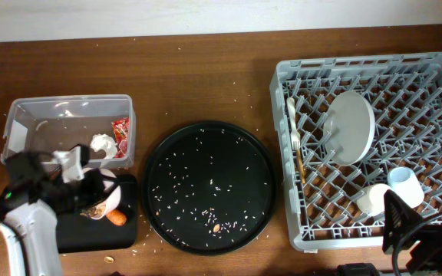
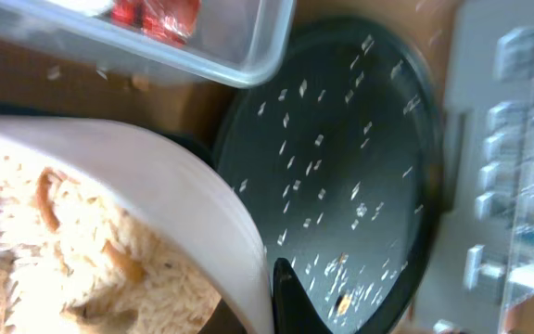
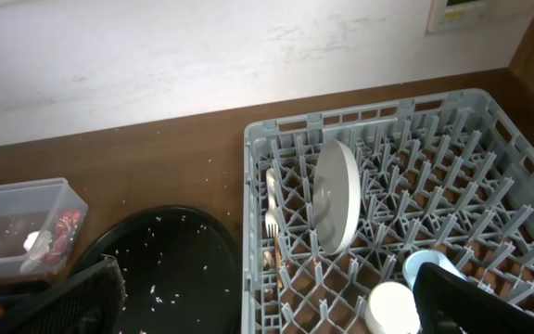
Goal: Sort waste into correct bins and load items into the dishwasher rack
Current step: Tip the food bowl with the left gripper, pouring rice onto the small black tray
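Observation:
My left gripper (image 1: 90,195) (image 2: 267,289) is shut on the rim of the white bowl (image 1: 107,201) (image 2: 156,195), which is tilted over the black rectangular tray (image 1: 90,234). Rice and brownish food scraps (image 2: 49,199) fill the bowl. An orange carrot stick (image 1: 116,218) lies on that tray. The clear tub (image 1: 21,115) holds the red wrapper (image 1: 121,132) and white tissue (image 1: 102,143). The grey rack (image 1: 436,69) (image 3: 276,130) carries the plate (image 1: 349,126) (image 3: 336,199), white cup (image 1: 373,199) (image 3: 392,309), small blue cup (image 1: 405,184), fork (image 1: 291,115) and chopsticks (image 1: 299,165). My right gripper (image 1: 420,218) (image 3: 267,315) hangs open over the rack's near edge, holding nothing.
A large round black tray (image 1: 209,186) (image 2: 341,139) scattered with rice grains and a few scraps sits between the bins and the rack. Loose rice dots the brown table (image 1: 206,69). A pale wall runs along the table's far edge.

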Controlling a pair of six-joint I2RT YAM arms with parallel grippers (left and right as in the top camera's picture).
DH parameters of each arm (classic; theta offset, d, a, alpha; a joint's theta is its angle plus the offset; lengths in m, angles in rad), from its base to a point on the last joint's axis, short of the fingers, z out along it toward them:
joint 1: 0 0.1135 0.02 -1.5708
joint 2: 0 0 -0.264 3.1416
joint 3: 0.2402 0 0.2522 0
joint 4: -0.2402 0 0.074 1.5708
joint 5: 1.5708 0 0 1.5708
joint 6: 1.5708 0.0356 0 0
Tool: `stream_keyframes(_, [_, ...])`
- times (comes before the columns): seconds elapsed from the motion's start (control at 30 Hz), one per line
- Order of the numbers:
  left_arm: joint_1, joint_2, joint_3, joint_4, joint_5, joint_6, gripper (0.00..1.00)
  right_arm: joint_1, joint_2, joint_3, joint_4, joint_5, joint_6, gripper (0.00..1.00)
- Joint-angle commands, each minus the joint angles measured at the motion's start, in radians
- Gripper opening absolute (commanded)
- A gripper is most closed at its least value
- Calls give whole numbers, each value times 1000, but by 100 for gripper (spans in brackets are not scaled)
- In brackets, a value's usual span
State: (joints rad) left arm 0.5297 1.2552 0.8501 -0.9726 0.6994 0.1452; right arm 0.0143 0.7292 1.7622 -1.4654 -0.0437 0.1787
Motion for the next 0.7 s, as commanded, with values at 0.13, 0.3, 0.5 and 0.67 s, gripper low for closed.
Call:
stream_keyframes(0.13, [381, -11, -238, 64, 566, 338, 0, -2, -4, -2, 2, 2, -7, 99])
stream_keyframes(0.3, [513, -11, -296, 69, 787, 399, 0, -2, -4, -2, 2, 2, -7, 99])
stream_keyframes(0.5, [514, -10, -296, 94, 875, 395, 0, -2, -4, -2, 2, 2, -7, 99])
stream_keyframes(0.67, [514, -10, -297, 94, 875, 395, 0, -2, -4, -2, 2, 2, -7, 99])
